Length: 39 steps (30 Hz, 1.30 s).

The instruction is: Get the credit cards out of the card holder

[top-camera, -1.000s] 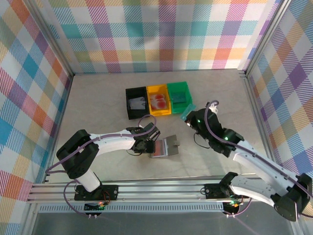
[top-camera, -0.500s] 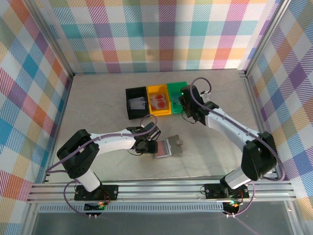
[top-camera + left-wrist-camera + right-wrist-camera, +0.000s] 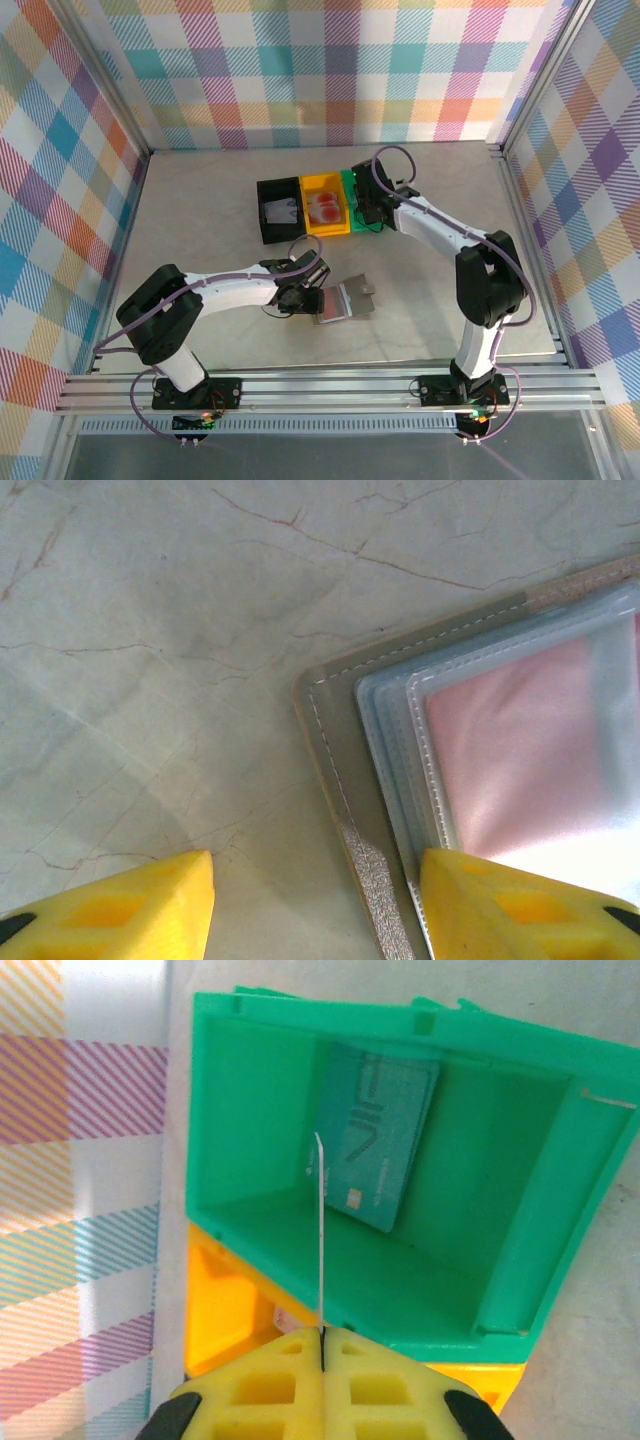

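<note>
A pinched card [image 3: 319, 1240] hangs over green bin [image 3: 250, 1110] holding teal card [image 3: 380, 1150].

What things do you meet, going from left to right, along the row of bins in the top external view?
black bin → yellow bin → green bin

Grey-brown card holder [image 3: 348, 300] lies open, pink card [image 3: 520, 750] sleeved inside; teal card [image 3: 380, 1150] in far green bin [image 3: 250, 1130], teal card [image 3: 319, 1230] edge-on above it.
</note>
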Available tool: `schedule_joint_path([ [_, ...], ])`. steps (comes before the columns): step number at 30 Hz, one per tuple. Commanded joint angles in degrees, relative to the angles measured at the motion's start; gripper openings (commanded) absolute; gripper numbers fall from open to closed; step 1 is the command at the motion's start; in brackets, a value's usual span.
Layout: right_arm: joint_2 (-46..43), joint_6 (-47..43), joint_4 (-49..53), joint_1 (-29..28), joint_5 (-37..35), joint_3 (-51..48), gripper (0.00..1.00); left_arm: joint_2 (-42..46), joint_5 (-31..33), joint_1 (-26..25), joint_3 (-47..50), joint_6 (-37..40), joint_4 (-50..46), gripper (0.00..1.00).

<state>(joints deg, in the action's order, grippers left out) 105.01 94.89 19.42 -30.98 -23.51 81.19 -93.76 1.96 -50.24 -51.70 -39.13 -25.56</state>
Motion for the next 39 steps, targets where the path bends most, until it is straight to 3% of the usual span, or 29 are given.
schedule_joint_path([
  [1,1.6,2.7,0.9,0.9,-1.1,2.4,0.0,0.6,-2.4,-1.2,-0.8,1.2,-0.3,0.56],
  [15,2.8,4.8,0.2,3.6,-2.5,3.0,0.0,0.8,-2.1,-1.2,-0.1,1.6,-0.2,0.56],
  [39,13.3,6.8,2.0,3.0,-1.6,8.8,0.0,0.4,-2.0,-1.2,-0.1,2.6,-0.3,0.56],
])
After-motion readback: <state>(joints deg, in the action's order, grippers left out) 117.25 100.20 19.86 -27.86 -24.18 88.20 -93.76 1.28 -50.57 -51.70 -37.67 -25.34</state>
